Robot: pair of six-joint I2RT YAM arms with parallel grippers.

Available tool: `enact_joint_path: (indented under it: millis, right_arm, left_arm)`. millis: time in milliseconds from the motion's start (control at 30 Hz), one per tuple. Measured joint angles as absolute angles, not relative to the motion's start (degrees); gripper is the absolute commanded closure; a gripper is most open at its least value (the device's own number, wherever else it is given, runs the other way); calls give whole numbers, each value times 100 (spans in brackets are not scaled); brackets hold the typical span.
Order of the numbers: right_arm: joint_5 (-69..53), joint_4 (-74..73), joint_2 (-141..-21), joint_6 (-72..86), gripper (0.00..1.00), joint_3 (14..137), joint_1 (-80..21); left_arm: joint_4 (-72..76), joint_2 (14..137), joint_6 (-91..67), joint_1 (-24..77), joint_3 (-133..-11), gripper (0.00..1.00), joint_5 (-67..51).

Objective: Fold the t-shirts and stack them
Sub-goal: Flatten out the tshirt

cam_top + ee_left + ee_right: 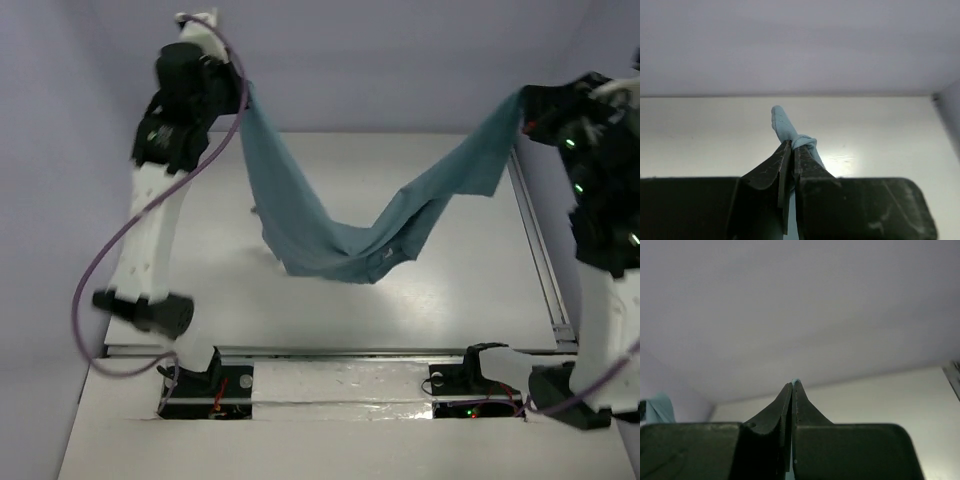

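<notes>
Above the tabletop [470, 270], your left end effector [243, 100] and right end effector [525, 105] clamp the t-shirt [330, 235], likely to spread it.

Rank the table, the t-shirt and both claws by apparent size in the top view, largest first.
1. table.
2. t-shirt, held up nearer the camera, which may enlarge it.
3. left claw and right claw: both small, shut on the t-shirt, too alike to rank.
</notes>
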State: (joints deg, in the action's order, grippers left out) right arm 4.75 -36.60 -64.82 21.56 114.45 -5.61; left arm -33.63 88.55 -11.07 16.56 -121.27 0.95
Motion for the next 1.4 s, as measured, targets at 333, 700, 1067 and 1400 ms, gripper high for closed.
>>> enact_joint_path:
  millis: [333,700,1067,1400]
  right_arm:
    - [537,-3627,-7948,2058,100,9636,-561]
    - [825,-3546,-7452,1925,100,8927,-561]
    - [805,-3551,-7166,1931,100,8895,-561]
    - [598,-3581,-6818,2049,100,8425,-561]
  left_arm:
    - [-3354,13937,-1037,1678,-13762,25,307]
    - [-2440,9612,-1570,2408,-8036,99,1210]
    - [-1243,7050,-3903,3577,-4377,84,381]
    - [-937,6932,-6187,4215,-3594,51,-86]
